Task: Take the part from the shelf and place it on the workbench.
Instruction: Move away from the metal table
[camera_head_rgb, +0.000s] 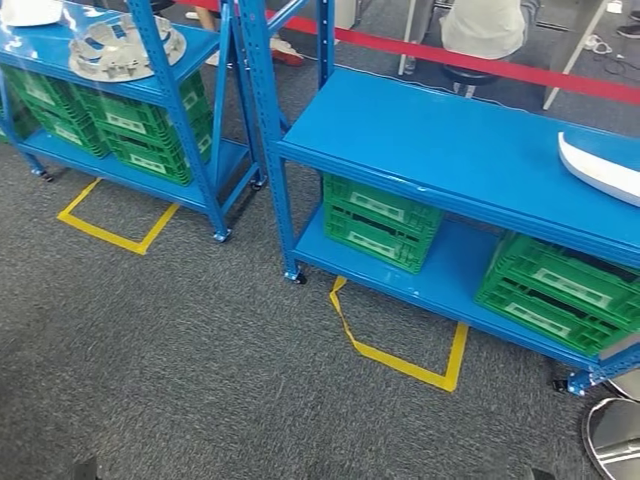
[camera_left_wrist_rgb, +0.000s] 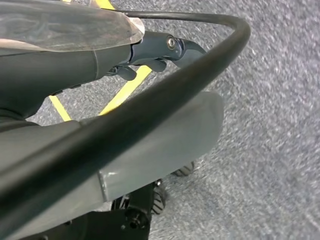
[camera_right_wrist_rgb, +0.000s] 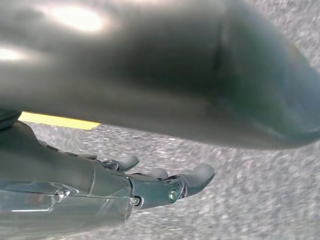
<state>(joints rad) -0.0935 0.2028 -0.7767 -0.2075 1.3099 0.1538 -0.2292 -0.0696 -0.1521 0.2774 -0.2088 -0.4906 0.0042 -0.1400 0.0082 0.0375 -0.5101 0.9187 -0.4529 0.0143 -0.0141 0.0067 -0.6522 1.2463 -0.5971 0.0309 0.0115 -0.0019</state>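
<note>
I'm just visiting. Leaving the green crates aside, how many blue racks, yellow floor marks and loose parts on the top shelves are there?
Blue racks: 2
Yellow floor marks: 2
Parts: 3
Total: 7

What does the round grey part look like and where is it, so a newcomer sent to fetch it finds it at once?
Start at the left blue shelf rack, the one farther off. On its top board, above the green crates, lies the round grey part, flat and disc-shaped with cut-out openings. Its neighbour is a plain white piece without openings.
</note>
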